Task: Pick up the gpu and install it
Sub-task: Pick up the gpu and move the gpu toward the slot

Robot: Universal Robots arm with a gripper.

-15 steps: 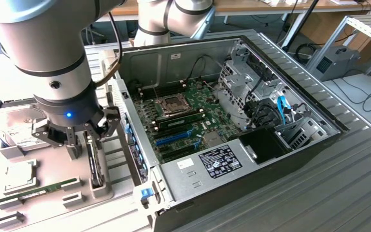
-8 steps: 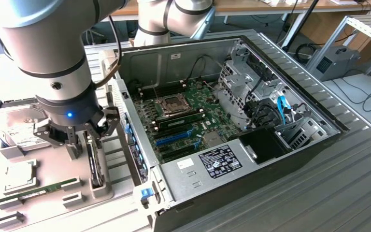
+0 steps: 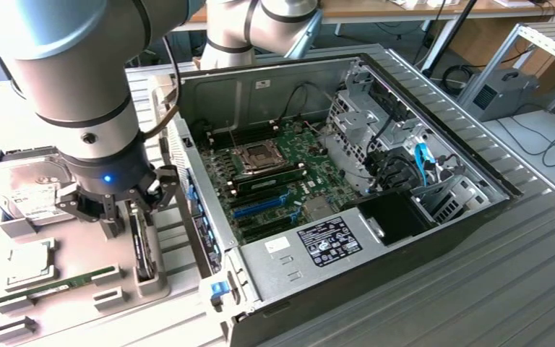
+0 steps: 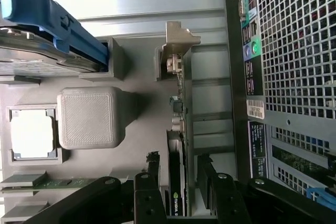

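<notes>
The gpu (image 3: 141, 249), a thin flat circuit-board card seen dark and edge-on with a silver metal end bracket (image 4: 178, 40), stood upright on its long edge in a slotted grey plastic holder (image 3: 145, 280). The holder sat on the flat grey fixture plate (image 3: 84, 246), just beside the open black-and-silver computer case (image 3: 248, 90). The black multi-link hand (image 3: 128, 213) of the grey robot arm (image 3: 66, 79) was positioned directly over the card. In the wrist view the hand (image 4: 177, 161) was partly open, with one of its fingers (image 4: 205, 174) on each face of the gpu (image 4: 177, 195), so that the card lay between them. A narrow gap appeared on each side, although contact at the pads could not be confirmed from this angle. On the same plate, on the far side of the card from the case, lay a silver boxy hard drive with a white label (image 3: 27, 189), a square silver processor chip (image 3: 29, 264) and a long narrow green memory stick (image 3: 58, 283). A rounded grey plastic block (image 4: 86, 116) stood near the bracket end of the holder. Inside the case the green motherboard (image 3: 277, 170) lay exposed. The case and the plate rested on the ribbed grey metal bench (image 3: 509, 275).
</notes>
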